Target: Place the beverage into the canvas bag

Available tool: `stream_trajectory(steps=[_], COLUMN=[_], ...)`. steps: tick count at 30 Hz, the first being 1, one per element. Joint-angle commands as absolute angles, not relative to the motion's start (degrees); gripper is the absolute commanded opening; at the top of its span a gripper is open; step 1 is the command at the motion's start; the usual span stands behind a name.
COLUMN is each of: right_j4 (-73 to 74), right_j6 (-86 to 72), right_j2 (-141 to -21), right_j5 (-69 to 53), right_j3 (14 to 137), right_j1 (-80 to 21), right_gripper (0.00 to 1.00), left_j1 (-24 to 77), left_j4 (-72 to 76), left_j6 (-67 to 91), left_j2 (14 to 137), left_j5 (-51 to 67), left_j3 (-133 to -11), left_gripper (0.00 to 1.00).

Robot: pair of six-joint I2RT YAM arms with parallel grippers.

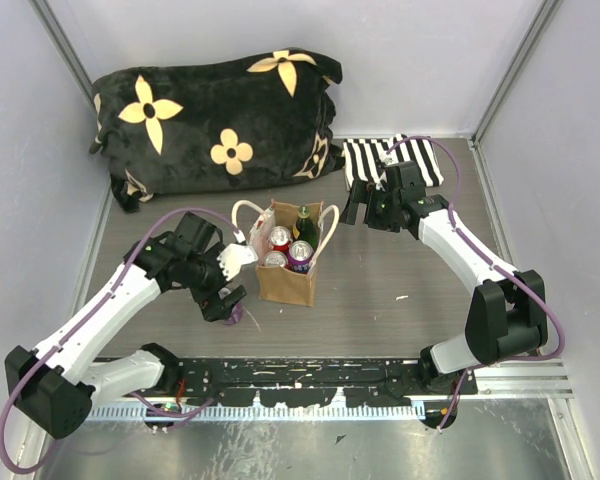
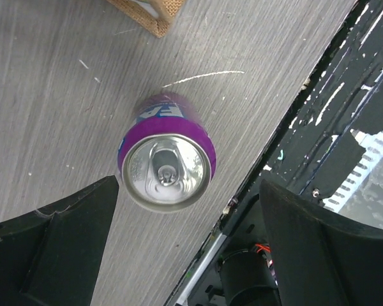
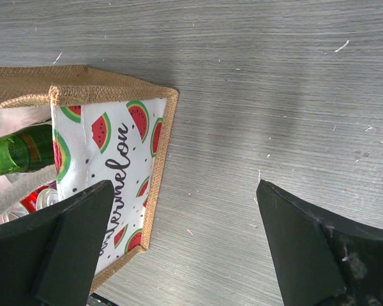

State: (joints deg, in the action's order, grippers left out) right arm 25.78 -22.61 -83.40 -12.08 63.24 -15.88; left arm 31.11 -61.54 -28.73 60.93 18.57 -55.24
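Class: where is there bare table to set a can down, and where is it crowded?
Bare: table between the canvas bag and the right arm. Crowded: the bag's mouth, full of cans and a bottle; its left side, with the left gripper over the purple can.

A plump black plush blanket with cream-yellow flower motifs [image 1: 215,120] is lying bundled at the far left of the grey wood-grain surface [image 1: 380,320], pressing against the pale back wall [image 1: 410,60]. Just beside its right end, a black-and-white striped cloth [image 1: 365,158] is resting flat – only partly showing. Along the near edge a black strip with chipped paint [image 1: 320,380] is running across – white patches are showing through.
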Motion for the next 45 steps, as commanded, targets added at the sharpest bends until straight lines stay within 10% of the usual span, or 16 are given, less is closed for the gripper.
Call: stream_trajectory(steps=[1, 14, 23, 34, 45], right_j4=[25.44, 25.35, 25.36, 23.35, 24.20], right_j6=[-21.61, -21.77, -21.71, -22.81, -22.05], right_j2=[-81.91, -82.62, -83.23, -84.13, -82.18], right_j5=[-12.57, -12.66, -12.57, -13.84, -13.07], right_j3=[65.11, 65.41, 66.13, 64.77, 63.80], right_j1=[-15.57, -15.58, -15.56, -15.56, -15.52], right_gripper=[1.00, 1.00, 1.00, 1.00, 1.00], left_j1=[32.38, 32.70, 32.07, 8.57, 17.95], left_j4=[-57.05, -47.55, -50.61, -54.03, -52.40], left_j6=[-28.78, -26.25, -24.84, -26.56, -10.17], left_j2=[62.08, 66.08, 63.02, 67.59, 88.32], left_j5=[19.09, 14.15, 11.53, 14.47, 23.83], left_j3=[-52.19, -45.43, -48.55, -75.67, -111.81], left_gripper=[0.98, 0.91, 0.00, 0.00, 0.00])
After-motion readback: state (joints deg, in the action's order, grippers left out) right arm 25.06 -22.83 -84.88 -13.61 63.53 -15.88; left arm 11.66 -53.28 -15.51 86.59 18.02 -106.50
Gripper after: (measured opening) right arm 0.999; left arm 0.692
